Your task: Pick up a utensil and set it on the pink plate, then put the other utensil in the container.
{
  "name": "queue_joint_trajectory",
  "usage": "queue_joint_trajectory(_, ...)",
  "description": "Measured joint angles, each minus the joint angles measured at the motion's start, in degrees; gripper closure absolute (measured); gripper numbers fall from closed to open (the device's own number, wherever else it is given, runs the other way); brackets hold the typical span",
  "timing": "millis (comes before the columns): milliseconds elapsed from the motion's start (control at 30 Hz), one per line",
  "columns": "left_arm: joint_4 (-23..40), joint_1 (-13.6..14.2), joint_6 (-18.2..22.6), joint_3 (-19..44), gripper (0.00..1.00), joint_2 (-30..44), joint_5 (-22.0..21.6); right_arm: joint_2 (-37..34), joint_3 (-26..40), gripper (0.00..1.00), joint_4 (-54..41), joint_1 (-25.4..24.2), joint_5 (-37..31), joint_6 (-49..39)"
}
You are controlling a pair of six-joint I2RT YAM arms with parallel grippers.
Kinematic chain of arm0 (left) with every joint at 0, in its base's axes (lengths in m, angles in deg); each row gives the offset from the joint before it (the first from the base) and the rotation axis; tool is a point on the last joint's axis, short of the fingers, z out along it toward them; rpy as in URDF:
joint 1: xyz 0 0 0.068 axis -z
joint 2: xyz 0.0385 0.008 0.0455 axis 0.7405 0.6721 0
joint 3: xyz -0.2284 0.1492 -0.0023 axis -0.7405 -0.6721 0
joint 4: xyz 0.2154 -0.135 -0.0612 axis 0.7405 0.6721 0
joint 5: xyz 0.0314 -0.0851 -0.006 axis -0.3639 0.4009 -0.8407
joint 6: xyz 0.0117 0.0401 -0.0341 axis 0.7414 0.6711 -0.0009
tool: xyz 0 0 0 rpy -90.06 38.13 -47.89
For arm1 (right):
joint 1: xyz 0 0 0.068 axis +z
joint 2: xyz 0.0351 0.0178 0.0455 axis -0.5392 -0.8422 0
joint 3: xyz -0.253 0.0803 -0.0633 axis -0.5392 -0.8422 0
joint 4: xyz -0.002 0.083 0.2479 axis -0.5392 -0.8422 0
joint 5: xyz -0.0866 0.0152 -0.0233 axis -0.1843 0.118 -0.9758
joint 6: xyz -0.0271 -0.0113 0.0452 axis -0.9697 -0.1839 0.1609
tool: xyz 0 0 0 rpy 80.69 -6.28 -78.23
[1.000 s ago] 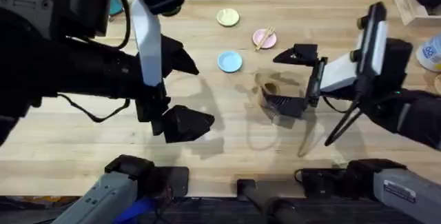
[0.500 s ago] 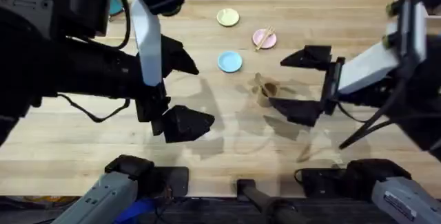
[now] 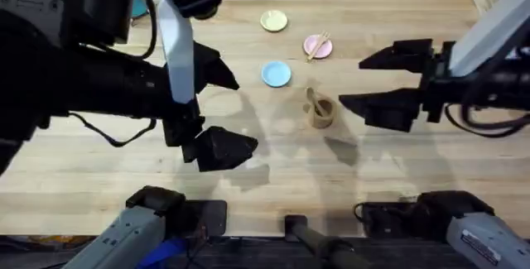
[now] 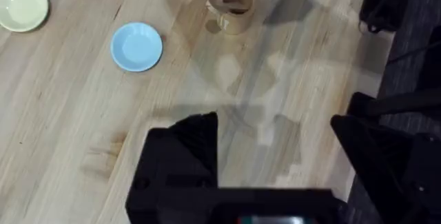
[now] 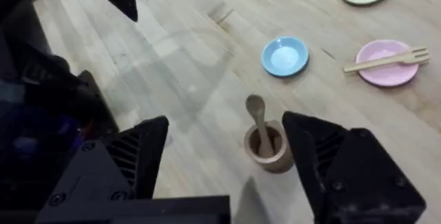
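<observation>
The wooden bench (image 3: 99,170) holds three little plates. The fork (image 5: 388,59) lies on the pink plate (image 5: 390,72), and the spoon (image 5: 259,122) stands in the cup (image 5: 267,150). Both the left claw (image 3: 217,108) and the right claw (image 3: 383,81) are spread wide and hold nothing.

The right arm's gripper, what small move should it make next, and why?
Probably just ease the open right gripper back toward its base. The pale wooden fork already lies across the small round pink plate, and the pale wooden spoon stands in the tan cylindrical cup, so nothing seems left to place.
</observation>
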Motion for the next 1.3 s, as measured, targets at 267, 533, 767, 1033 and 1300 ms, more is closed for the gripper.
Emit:
queue_joint_trajectory(267, 0.0, 0.0, 0.0, 0.0, 0.005, 0.0, 0.0, -0.8, 8.6, 0.005, -12.0, 0.0, -2.8, 6.6)
queue_joint_trajectory(533, 0.0, 0.0, 0.0, 0.0, 0.006, 0.0, 0.0, -4.7, 15.6, 0.004, -18.5, 0.0, -9.1, 8.4)
queue_joint_trajectory(767, 0.0, 0.0, 0.0, 0.0, 0.005, 0.0, 0.0, -6.2, 16.4, 0.004, -19.4, 1.5, -20.0, 8.4)
queue_joint_trajectory(1033, 0.0, 0.0, 0.0, 0.0, 0.006, 0.0, 0.0, -6.2, 16.5, 0.004, -19.7, 2.8, -24.0, 8.0)
queue_joint_trajectory(1300, 0.0, 0.0, 0.0, 0.0, 0.006, 0.0, 0.0, -6.2, 16.5, 0.004, -22.2, 2.8, -24.7, 7.8)
